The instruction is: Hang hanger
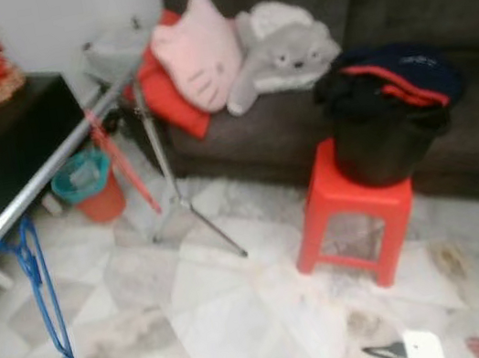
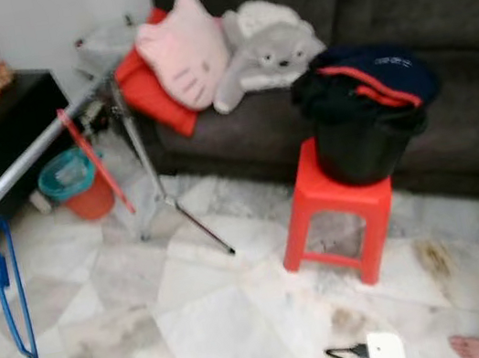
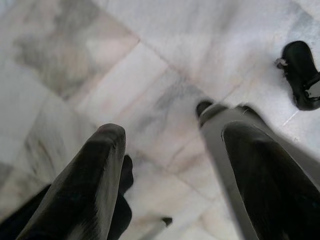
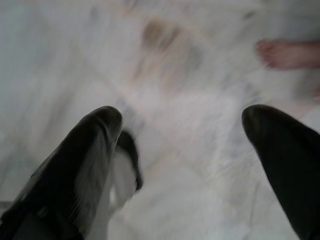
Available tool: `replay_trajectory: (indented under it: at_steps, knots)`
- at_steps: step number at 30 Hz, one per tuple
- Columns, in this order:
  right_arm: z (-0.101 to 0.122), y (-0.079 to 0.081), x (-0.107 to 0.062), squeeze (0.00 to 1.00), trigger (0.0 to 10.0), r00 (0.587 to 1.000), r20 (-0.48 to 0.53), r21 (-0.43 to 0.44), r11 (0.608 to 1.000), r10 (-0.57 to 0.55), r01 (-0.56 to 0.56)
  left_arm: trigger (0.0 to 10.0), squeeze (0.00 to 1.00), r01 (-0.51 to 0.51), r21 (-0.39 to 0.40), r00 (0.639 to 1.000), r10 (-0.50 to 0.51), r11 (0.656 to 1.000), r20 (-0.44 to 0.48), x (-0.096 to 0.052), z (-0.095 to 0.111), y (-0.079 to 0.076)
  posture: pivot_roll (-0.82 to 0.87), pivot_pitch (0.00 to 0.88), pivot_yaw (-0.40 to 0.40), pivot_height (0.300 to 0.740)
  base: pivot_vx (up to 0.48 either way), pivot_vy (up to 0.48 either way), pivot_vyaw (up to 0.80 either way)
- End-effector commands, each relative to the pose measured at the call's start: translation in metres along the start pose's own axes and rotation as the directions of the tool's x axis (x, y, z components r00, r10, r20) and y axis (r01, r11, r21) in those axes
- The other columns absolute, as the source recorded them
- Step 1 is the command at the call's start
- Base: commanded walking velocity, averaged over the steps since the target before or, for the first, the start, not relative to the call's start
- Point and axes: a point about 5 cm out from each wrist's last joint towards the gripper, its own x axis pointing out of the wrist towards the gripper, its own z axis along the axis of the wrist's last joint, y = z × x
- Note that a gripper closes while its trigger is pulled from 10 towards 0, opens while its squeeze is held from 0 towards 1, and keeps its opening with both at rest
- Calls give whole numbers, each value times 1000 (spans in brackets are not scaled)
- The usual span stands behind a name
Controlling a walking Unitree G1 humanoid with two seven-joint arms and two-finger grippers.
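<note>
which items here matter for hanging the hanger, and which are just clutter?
Job:
blue hanger, hooked on the silver rail
red hanger, on the same rail
left claw, open
right claw, open

Clutter:
red stool
black bucket
pink cushion
grey plush
small bin

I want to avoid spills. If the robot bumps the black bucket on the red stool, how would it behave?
The black bucket stands high on a narrow red stool, so it would probably tip or slide off. The clothes heaped over it likely make it top-heavy.
</note>
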Motion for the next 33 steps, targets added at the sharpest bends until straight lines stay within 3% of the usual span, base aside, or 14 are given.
replay_trajectory:
  at_steps: [1, 7, 19, 24, 28, 33]
  knots:
    - [-10, 8, -2, 0, 10000, 999, -30, 14, 1000, 15, -14, 10000, 0, -14, -1, 999, 14, 1000, -43, -2, -12, 7, -146, 0, 43, 740, 0, 0, -663]
    - [-13, 12, -2, 0, 10000, 999, -33, 38, 999, 17, -16, 10000, 0, -15, 28, 998, 17, 999, -59, -3, -16, 10, -144, 0, 68, 740, 0, 0, -655]
    - [-26, 27, -7, 0, 10000, 998, -38, 53, 998, 47, -45, 10000, 0, -58, -9, 994, 57, 998, -92, -6, -34, 19, -175, 0, 135, 740, 0, 0, 0]
    - [-23, 28, -6, 0, 10000, 998, -17, 44, 997, 57, -56, 10000, 0, -62, -8, 994, 61, 998, -93, -7, -37, 19, -194, 0, 126, 740, 0, 0, 0]
    - [-11, 27, -4, 0, 10000, 997, 26, -13, 997, 79, -78, 10000, 0, -63, -3, 995, 63, 998, -76, -6, -35, 17, -241, 0, 91, 740, 0, 0, 0]
    - [-3, 14, -2, 0, 10000, 997, 51, -27, 998, 55, -54, 10000, 0, -37, -11, 998, 37, 999, -55, -4, -32, 8, -250, 0, 57, 740, 0, 0, 0]
